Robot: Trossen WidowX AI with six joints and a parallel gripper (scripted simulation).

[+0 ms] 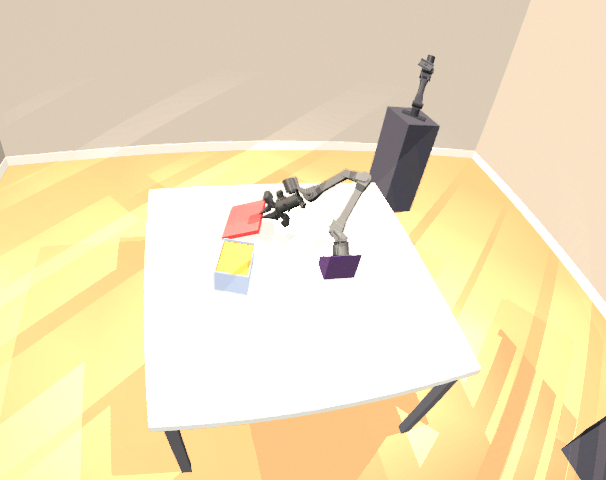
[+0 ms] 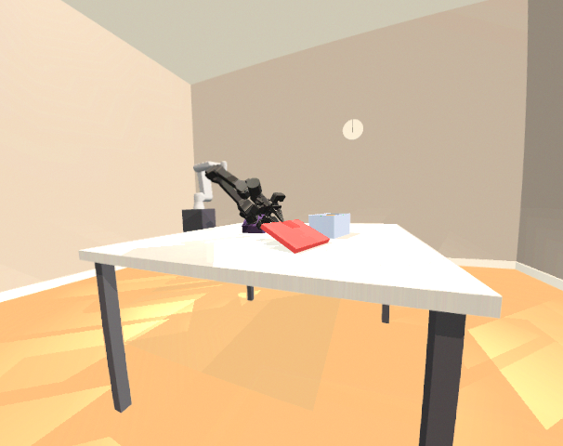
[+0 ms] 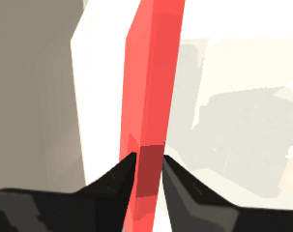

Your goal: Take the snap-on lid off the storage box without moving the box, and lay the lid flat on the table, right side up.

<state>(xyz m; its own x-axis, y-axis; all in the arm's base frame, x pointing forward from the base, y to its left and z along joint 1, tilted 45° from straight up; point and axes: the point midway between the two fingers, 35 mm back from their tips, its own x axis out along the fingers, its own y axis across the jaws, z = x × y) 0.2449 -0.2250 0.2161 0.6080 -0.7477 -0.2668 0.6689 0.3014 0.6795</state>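
Just behind the open box (image 1: 233, 271), the tool (image 1: 266, 208) is clamped on the red lid's (image 1: 244, 219) near edge; lid slopes away from it, far edge low over the surface (image 1: 303, 330), needs levelling.

Flat red snap-on lid (image 1: 244, 219) clamped in the black gripper (image 1: 266, 208) – tilted above the white table (image 1: 303, 330), open pale-blue storage box (image 1: 233, 267) just beside its near edge, purple base block (image 1: 338, 266) apart – wide free tabletop toward the camera.
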